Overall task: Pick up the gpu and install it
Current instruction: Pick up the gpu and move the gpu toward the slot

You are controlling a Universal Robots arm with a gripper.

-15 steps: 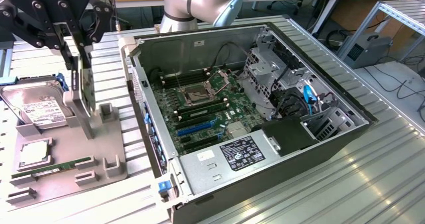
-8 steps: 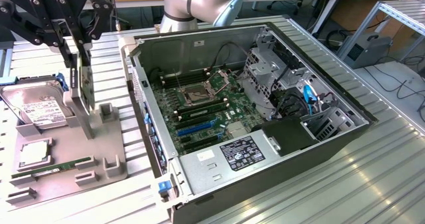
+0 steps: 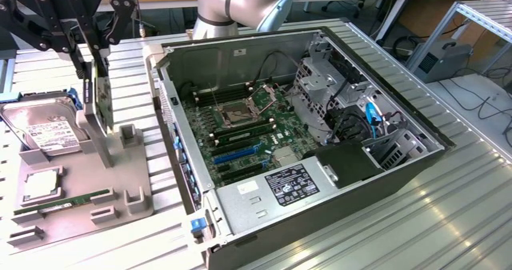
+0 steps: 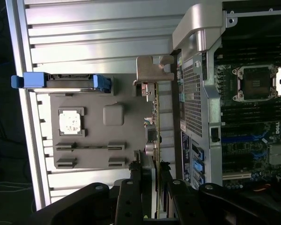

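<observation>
The gpu (image 3: 100, 111) is a thin dark card with a silvery bracket. It stands on edge over the grey holder tray (image 3: 88, 222) at the exterior view's left. My gripper (image 3: 95, 63) is shut on its upper edge, a black finger on each face. I cannot tell whether the card's lower end still rests on the tray. In the wrist view the gpu (image 4: 154, 122) shows edge-on between my fingers (image 4: 136, 180), with my gripper (image 4: 150, 177) closed around it and its bracket pointing away. The open computer case (image 3: 320, 132) lies to the exterior view's right of the tray.
On the tray lie a silver hard drive (image 3: 48, 132), a processor chip (image 3: 40, 186) and a green memory stick (image 3: 64, 202). Inside the case, the motherboard has a blue slot (image 3: 236, 154). The case wall (image 4: 196, 93) stands close beside the card. The slatted metal table (image 3: 448, 210) extends around.
</observation>
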